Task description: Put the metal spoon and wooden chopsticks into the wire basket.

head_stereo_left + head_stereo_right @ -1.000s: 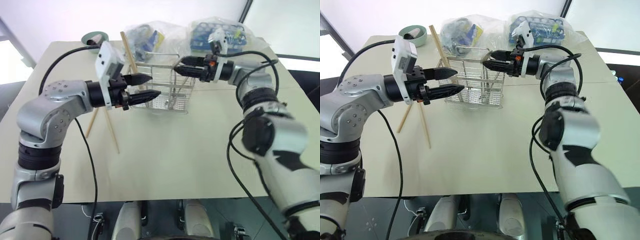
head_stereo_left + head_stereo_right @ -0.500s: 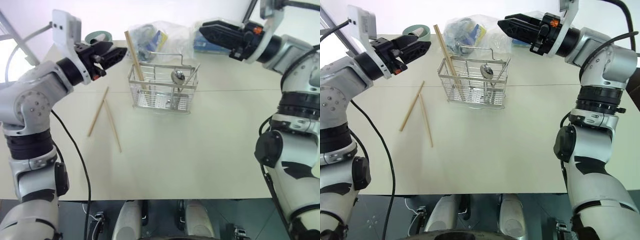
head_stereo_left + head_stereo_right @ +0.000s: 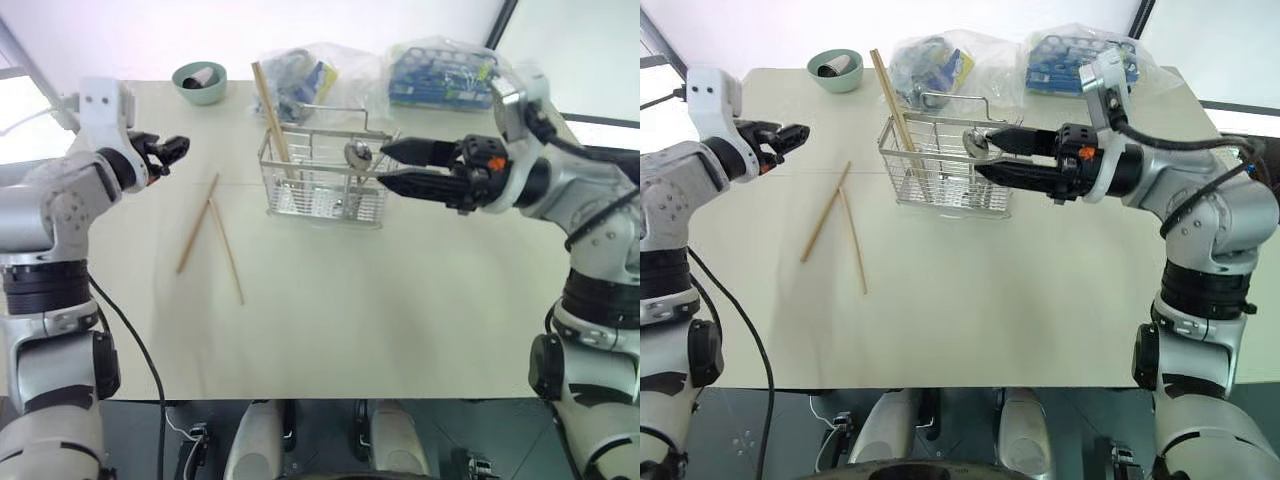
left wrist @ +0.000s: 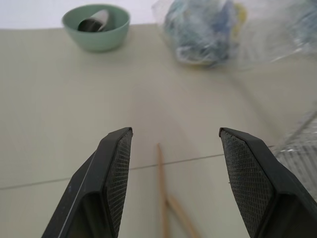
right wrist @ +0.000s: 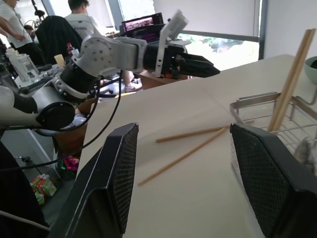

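My two arms over the table, nothing held. L gripper hangs above the table's left edge, fingers spread, empty; in its wrist view the chopstick tips show between the fingers. R gripper reaches in level from the right toward the wire basket, fingers spread w/ nothing between them, tips just beside the basket's right end.

Metal spoon is in the basket's right part, bowl up near the rim, handle running down inside. Wooden chopsticks lie flat on the table left of the basket, apart from it: the two make a narrow V joined at the far end, long axes running far-to-near, one angling left, the other right. Two more wooden chopsticks lean in the basket's left end, tops tilted away. Green bowl and plastic bags at the far edge.
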